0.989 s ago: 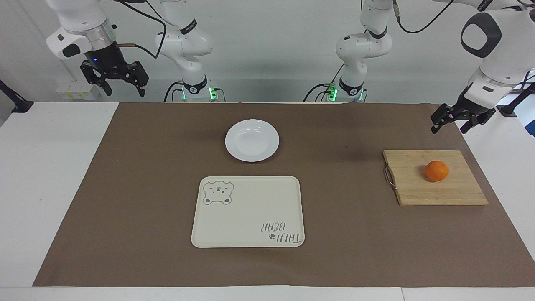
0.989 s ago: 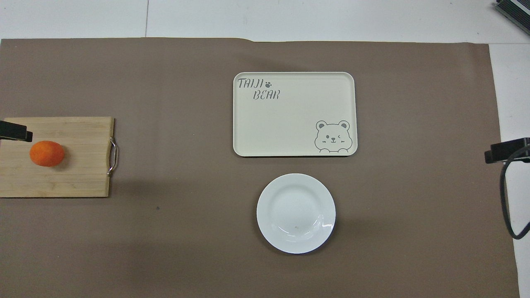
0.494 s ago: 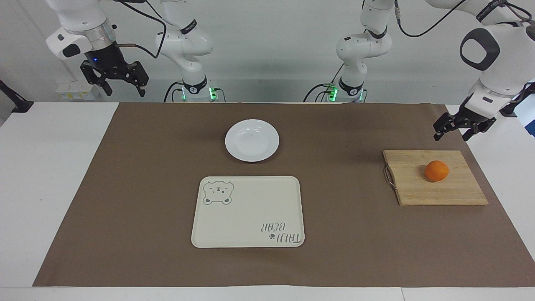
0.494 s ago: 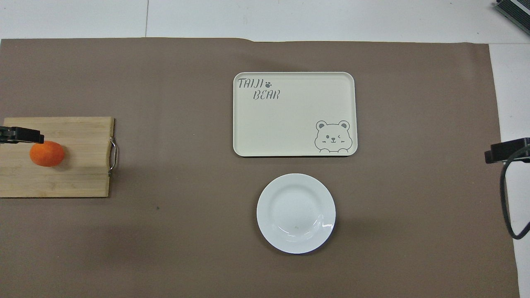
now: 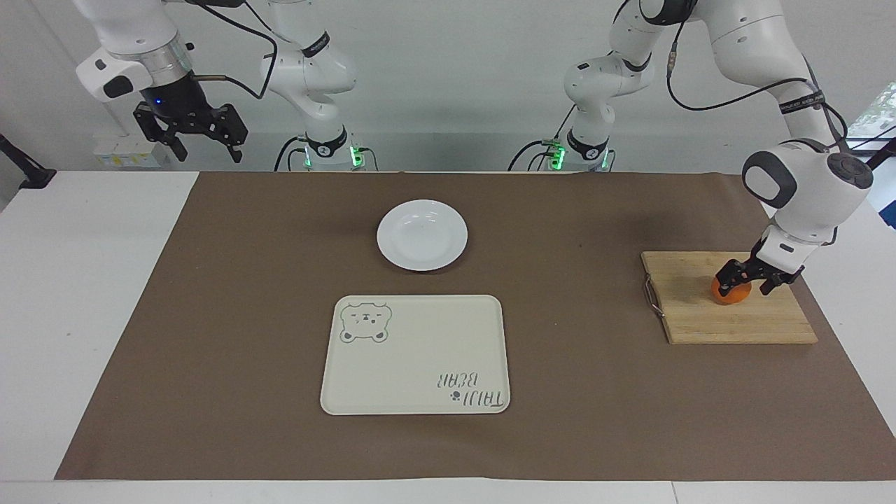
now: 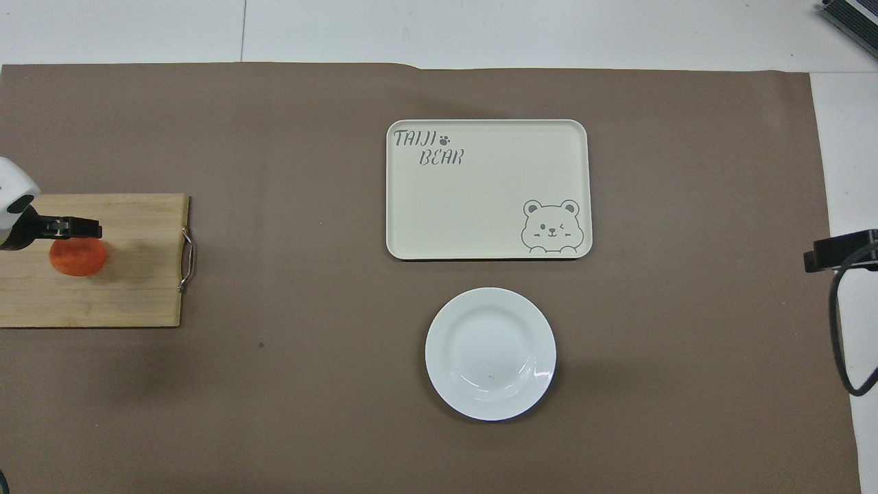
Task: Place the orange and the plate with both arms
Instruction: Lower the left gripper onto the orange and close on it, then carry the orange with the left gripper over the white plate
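The orange (image 5: 731,296) (image 6: 77,260) lies on a wooden cutting board (image 5: 700,318) toward the left arm's end of the table. My left gripper (image 5: 747,285) is coming down to it, open, not yet around the fruit; one dark finger (image 6: 68,228) shows at the orange's edge from above. The white plate (image 5: 422,234) (image 6: 490,353) rests on the brown mat, nearer to the robots than the tray. My right gripper (image 5: 190,133) waits open and empty, raised over the right arm's end of the table.
A cream rectangular tray (image 5: 416,355) (image 6: 488,189) with a bear drawing lies on the mat, farther from the robots than the plate. The cutting board has a metal handle (image 6: 186,259) on the side toward the plate. A brown mat (image 5: 231,315) covers most of the white table.
My left arm has swung down from above the board's corner, and its open gripper is now coming down over the orange's edge. The right arm, plate and tray have not moved.
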Tool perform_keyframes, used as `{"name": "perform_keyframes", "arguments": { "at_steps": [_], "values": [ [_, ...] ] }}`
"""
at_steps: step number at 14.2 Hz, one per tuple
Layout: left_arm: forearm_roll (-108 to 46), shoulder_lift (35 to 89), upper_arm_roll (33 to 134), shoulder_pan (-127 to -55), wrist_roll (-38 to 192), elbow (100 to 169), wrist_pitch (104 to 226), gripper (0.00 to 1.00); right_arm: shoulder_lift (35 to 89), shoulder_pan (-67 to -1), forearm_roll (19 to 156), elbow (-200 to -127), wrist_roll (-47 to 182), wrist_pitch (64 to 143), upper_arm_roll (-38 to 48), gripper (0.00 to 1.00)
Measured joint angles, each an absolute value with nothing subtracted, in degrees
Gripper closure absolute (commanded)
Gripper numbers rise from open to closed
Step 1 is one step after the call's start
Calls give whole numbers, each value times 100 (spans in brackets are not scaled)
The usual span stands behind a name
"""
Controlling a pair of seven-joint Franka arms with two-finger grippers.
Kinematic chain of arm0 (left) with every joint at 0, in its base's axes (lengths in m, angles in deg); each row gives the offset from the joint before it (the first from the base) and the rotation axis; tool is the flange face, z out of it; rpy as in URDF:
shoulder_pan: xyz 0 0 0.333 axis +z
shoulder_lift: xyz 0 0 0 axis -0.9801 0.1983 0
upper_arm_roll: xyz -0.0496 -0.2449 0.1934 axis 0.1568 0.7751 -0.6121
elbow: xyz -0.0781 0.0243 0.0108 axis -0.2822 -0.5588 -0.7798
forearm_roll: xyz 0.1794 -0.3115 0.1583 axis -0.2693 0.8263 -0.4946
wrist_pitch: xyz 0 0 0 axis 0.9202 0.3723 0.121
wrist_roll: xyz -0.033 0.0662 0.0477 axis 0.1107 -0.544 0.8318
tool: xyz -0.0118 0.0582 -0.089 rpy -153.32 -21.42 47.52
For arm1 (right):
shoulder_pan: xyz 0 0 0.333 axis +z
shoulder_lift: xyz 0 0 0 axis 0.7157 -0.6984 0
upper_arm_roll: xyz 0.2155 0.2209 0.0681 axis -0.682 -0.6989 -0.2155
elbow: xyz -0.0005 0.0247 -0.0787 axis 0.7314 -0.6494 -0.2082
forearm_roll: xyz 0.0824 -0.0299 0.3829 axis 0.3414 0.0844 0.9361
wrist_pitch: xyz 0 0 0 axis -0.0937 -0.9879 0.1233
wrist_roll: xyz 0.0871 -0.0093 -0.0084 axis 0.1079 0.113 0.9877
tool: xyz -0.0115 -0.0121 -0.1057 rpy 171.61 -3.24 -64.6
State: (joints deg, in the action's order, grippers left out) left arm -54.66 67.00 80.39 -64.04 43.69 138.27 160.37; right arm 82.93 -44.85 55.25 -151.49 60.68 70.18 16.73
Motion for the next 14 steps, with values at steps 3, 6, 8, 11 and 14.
{"name": "perform_keyframes", "arguments": {
  "at_steps": [3, 6, 8, 11, 14],
  "values": [
    [-5466, 6797, 8037, -6374, 4369, 13973, 16152, 0, 8297, -4485, 5524, -15168, 6068, 7018, 1673, 0],
    [-5466, 6763, 8037, -6361, 4369, 14164, 16163, 3, 8298, -4485, 5525, -15178, 6068, 7018, 1673, 0],
    [-5465, 6738, 8038, -6326, 4370, 14200, 16163, 67, 8298, -4485, 5525, -15180, 6068, 7018, 1673, 0],
    [-5464, 6713, 8034, -6190, 4364, 14207, 16161, 100, 8301, -4486, 5525, -15182, 6068, 7018, 1676, 0],
    [-5464, 6607, 8108, -6200, 4364, 14208, 16078, 100, 8307, -4486, 5525, -15182, 6068, 7018, 1676, 0]
  ]
}}
